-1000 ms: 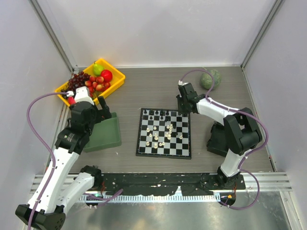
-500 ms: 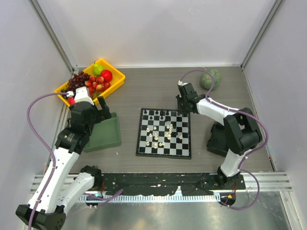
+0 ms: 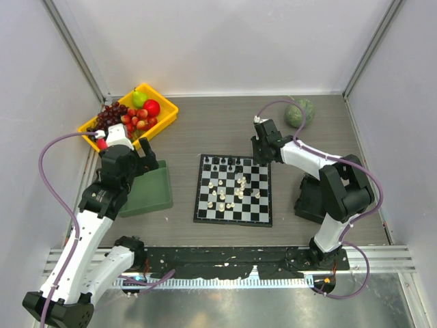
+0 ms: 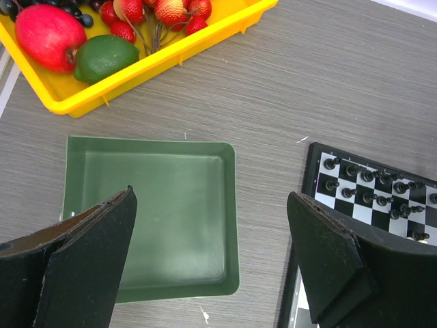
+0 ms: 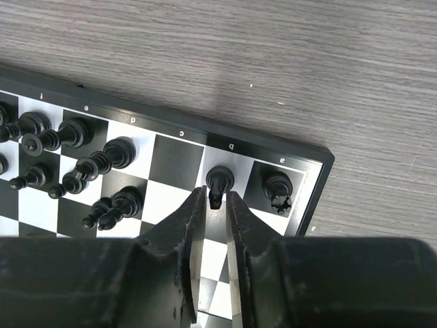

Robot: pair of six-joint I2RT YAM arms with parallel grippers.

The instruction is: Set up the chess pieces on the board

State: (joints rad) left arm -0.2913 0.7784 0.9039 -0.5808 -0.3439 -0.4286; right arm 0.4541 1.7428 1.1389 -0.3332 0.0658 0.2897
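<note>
One yellow bin (image 4: 171,58) of fruit (image 4: 48,34), left hand (image 4: 210,219) agape over green tray (image 4: 150,141) — right hand (image 5: 216,196) pinching black piece (image 5: 220,179)

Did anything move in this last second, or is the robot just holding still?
Nothing visibly changed. The right gripper stays at the far right corner of the board, shut on a black piece. The left gripper still hangs open over the green tray. The other pieces sit where they were.

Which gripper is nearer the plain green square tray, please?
Left. Left gripper hangs open over the tray; right gripper pinches a black chess piece at the checkered chessboard's far corner.
</note>
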